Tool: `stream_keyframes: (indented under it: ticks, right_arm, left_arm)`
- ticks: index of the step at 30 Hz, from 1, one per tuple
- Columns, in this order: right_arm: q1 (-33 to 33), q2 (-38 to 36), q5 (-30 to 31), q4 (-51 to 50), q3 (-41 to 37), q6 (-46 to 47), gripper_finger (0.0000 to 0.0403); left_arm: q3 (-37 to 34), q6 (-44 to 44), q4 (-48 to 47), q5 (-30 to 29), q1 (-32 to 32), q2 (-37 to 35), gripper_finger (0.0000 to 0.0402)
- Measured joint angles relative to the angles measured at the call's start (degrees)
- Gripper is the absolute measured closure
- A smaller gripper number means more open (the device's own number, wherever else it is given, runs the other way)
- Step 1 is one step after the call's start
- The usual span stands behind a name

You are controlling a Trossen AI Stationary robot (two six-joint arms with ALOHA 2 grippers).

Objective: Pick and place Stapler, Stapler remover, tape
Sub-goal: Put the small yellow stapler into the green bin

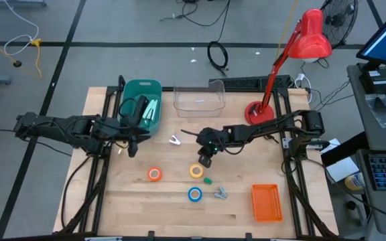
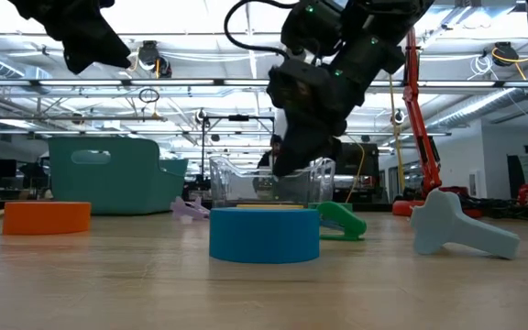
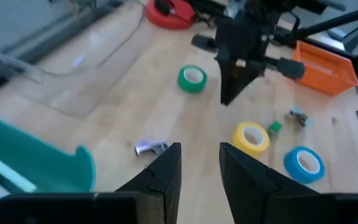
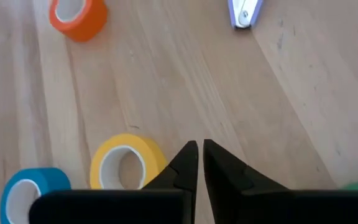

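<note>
High view shows the task at an early stage. The teal bin (image 1: 141, 107) at the far left of the bench (image 1: 133, 201) holds some pale items that cannot be identified; the clear tray (image 1: 200, 98) beside it looks empty, and the orange basket (image 1: 267, 203) at the near right shows nothing inside.

All four tape rolls remain on the bench:
- orange roll (image 1: 154, 174), left of centre;
- yellow roll (image 1: 196, 171), centre, just beside the right tool;
- blue roll (image 1: 194, 195), nearer than the yellow one;
- green roll (image 3: 192, 79), clear in the left wrist view, hidden under the right arm from above.

A small green piece (image 1: 208, 180) and a small metal item (image 1: 220, 193) lie near the blue roll. A pale lilac item (image 1: 174, 140), possibly the remover, lies on the bench between the two arms. No stapler can be identified with certainty.

Right tool (image 4: 200, 163) hovers low beside the yellow roll, fingers closed together and gripping nothing. Left tool (image 3: 197, 171) sits by the teal bin, fingers slightly parted, empty.

Judgement: most or all placements remain; neither tool has an item in hand.
</note>
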Motion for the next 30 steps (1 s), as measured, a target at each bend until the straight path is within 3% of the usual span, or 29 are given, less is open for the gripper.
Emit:
stream_keyframes:
  ticks: [8, 21, 30]
  right_arm:
    - [-0.5, -0.6, -0.1, 0.2, 0.0, -2.0, 0.0394]
    - [-3.3, -8.3, 0.2, 0.3, -0.3, -5.2, 0.0394]
    - [-5.3, -11.9, -1.4, -3.6, -0.3, -8.6, 0.0364]
  left_arm:
    - [0.0, -9.1, -8.4, 0.2, 0.0, 0.0, 0.0289]
    - [0.0, -44.9, -35.1, 6.5, 0.0, 3.5, 0.0289]
    - [0.0, -47.1, -35.2, 11.3, 1.6, 12.8, 0.0289]
